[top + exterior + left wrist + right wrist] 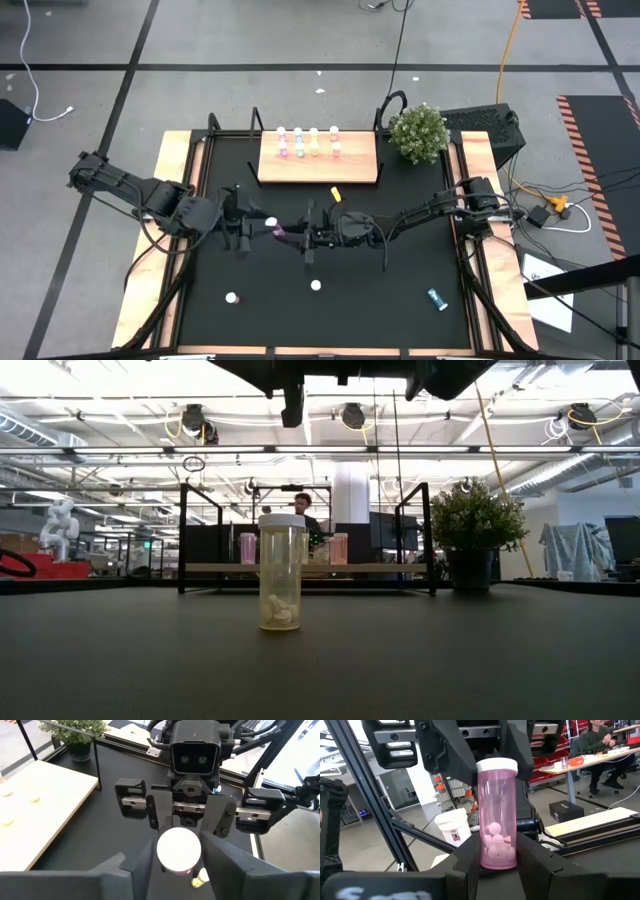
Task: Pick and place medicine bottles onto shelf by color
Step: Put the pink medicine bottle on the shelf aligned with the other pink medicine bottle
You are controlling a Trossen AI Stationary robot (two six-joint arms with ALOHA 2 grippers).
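Note:
A pink bottle [497, 820] with a white cap [179, 849] lies level in the air between my two grippers, over the middle of the black table. It also shows in the high view [276, 230]. My left gripper [250, 226] is at its cap end and my right gripper [305, 240] at its base end, each shut on it. The light-wood shelf [350, 172] stands at the table's far side with several bottles [307, 143] upright on it. Loose on the table are a yellow bottle [335, 194], a blue bottle [437, 298] and two upright bottles showing white caps [232, 297] [316, 286]. My left gripper pinches the pink bottle's white cap end [165, 862] between its two fingers, coming level from the table's left. The cap faces that wrist camera. The bottle is clear of the table. My right gripper pinches the bottle's lower body [496, 857] near the base between its two fingers, coming level from the table's right. The fingers lie along the bottle. The bottle points away from it toward the left gripper.
A potted plant [418, 130] stands at the shelf's right end. The upright yellowish bottle [280, 570] stands near the table's front. Black end brackets [182, 538] rise at the shelf's ends. Wooden strips [170, 190] line the table's sides.

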